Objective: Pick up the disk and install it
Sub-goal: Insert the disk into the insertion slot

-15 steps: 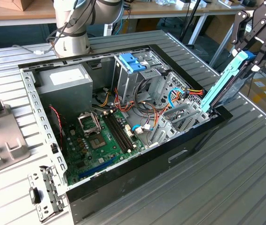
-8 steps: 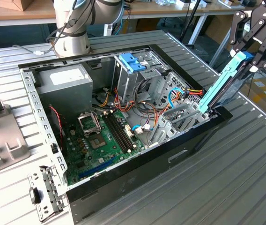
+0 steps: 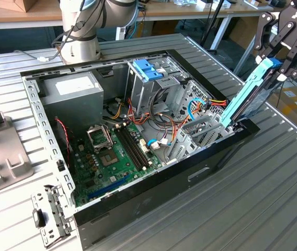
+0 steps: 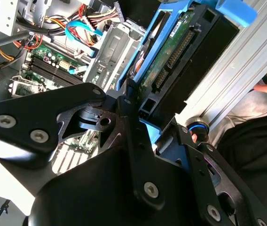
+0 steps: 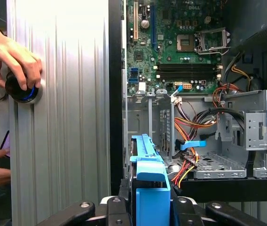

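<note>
In the exterior view we see, at the far left, a grey plastic part (image 3: 2, 151) lying on the ribbed metal table (image 3: 274, 183), and a small metal bracket (image 3: 49, 217) near the front corner of the computer case (image 3: 138, 209). The case lies open on its side. Inside it, moving rightward, we find the grey power supply (image 3: 72, 94), the green motherboard (image 3: 112, 157), then a tall metal cage topped with a bright-blue bracket (image 3: 147, 69), and a tangle of coloured cables (image 3: 206, 104). Behind the case stands the robot arm's base (image 3: 83, 31).

At the exterior view's right, the gripper (image 3: 279, 65) holds the disk (image 3: 250, 94) by its upper end, fingers closed on either side of its light-blue rails. The disk is tilted steeply, almost on edge, with its lower end at the case's right-hand wall, beside the grey drive bay (image 3: 206, 130).

In the second wrist view the disk (image 4: 180, 61) shows its green circuit board and connector, clamped between the black fingers (image 4: 136, 141).

In the first wrist view a person's hand (image 5: 11, 56) rests on a dark round knob (image 5: 23, 89) with a blue ring on the table, and the disk's blue rail (image 5: 150, 183) rises from between the gripper's fingers.
</note>
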You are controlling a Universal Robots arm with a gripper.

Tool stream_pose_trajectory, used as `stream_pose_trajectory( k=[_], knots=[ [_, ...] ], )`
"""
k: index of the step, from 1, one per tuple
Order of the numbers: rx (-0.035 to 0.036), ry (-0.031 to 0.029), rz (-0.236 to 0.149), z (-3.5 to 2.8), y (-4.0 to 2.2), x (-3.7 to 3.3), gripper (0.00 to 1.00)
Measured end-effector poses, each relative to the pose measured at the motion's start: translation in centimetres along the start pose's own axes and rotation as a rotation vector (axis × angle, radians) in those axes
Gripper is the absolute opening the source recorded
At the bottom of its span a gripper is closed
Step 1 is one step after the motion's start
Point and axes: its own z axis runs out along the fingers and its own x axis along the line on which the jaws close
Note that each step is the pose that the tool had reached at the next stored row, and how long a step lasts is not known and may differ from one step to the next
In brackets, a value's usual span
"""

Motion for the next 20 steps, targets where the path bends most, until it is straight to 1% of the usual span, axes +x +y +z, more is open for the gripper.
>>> stream_pose_trajectory(
  k=[5,8,10,12,14,20],
  knots=[
    [0.0000,0.0000,0.000,0.13,0.11,0.00,0.37],
    [0.0000,0.0000,0.000,0.26,0.44,0.01,0.37],
    [0.0000,0.0001,0.000,0.30,0.68,-0.01,0.37],
    [0.0000,0.0000,0.000,0.34,1.18,-0.15,0.37],
    [0.0000,-0.0002,0.000,0.36,1.55,-0.28,0.37],
    [0.0000,0.0000,0.000,0.40,2.34,-0.59,0.37]
  ],
)
